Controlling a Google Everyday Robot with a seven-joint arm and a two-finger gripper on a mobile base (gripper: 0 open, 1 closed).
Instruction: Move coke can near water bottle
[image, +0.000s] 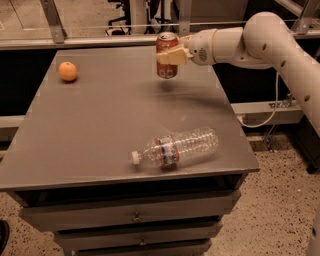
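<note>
**Can upright in the hand at the counter's far edge**

The counter (100, 130) has a flat, matte grey top. Grey drawers (135, 217) with small metal pulls sit below its front edge.

Near the far left corner rests an orange (68, 71), round and faintly dimpled, well apart from everything else.

Right of the middle of the far edge is the can (167, 70), a smooth red metal cylinder with a silver top. It stands upright, with its long axis vertical and its top facing up. A soft shadow lies on the counter just below its base, and the can looks slightly clear of the surface.

The hand (172, 56) is closed around the can's middle from the right. One blunt cream finger (169, 56) lies across the can's front. The other finger is hidden behind it.

Near the front edge, right of centre, the bottle (175, 148) lies on its side, well apart from the can. It is clear ribbed plastic with a red-and-blue label (166, 150). Its long axis runs roughly along the front edge, with the white cap (135, 157) pointing to the front left corner and the base towards the right edge.

The arm (260, 37) is made of smooth, rounded white shells. It reaches in over the far right corner with its forearm nearly level. It bends at a bulbous elbow, and the next link slopes down to the right, out of view.
</note>
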